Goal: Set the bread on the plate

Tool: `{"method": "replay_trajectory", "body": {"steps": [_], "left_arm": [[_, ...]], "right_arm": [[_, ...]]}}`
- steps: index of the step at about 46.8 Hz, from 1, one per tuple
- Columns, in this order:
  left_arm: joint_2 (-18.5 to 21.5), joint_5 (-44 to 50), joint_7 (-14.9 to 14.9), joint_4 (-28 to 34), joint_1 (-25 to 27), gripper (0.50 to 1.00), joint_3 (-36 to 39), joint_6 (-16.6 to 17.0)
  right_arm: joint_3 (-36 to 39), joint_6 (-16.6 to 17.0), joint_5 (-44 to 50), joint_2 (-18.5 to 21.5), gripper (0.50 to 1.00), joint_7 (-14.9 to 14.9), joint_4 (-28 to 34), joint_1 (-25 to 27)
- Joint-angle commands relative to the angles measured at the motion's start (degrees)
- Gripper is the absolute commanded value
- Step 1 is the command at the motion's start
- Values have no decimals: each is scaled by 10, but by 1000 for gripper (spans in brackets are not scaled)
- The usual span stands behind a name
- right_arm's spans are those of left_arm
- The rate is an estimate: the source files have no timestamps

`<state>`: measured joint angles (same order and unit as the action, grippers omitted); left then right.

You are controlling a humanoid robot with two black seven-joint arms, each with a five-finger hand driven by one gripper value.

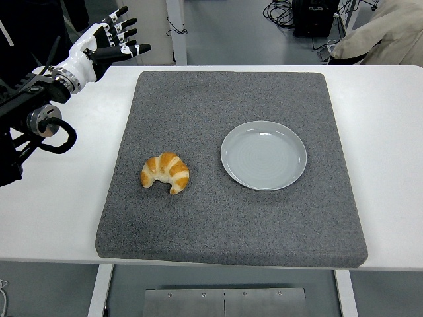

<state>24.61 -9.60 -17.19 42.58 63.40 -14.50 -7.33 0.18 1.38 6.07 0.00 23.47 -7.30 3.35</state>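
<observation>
A golden croissant [166,172] lies on the grey mat [198,224], left of centre. An empty pale grey plate [264,155] sits on the mat to the croissant's right, a short gap between them. My left hand [112,41] is at the upper left, raised over the table's far left corner, well away from the croissant. Its white and black fingers [125,30] are spread and hold nothing. The right arm is not in view.
The white table [383,132] shows bare strips on both sides of the mat. Behind the table's far edge are cables on the floor, a white post [176,30] and a beige cloth-covered shape [383,33] at the top right.
</observation>
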Motion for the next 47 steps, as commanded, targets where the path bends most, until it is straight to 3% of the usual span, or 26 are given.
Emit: {"method": "replay_trajectory", "body": {"steps": [1,13,30,47], "left_arm": [[17,-23,17,32,8,971,24,1],[56,-132,28,75,11,969,29,0],[135,-270,32,214,10,971,36,-1],[165,-376,34,283,2,971,39,0]], "right_arm": [[-1,0,0,0,1000,0,0,0],[0,0,0,0,1000,0,0,0],[0,0,0,0,1000,0,0,0],[0,0,0,0,1000,0,0,0]]}}
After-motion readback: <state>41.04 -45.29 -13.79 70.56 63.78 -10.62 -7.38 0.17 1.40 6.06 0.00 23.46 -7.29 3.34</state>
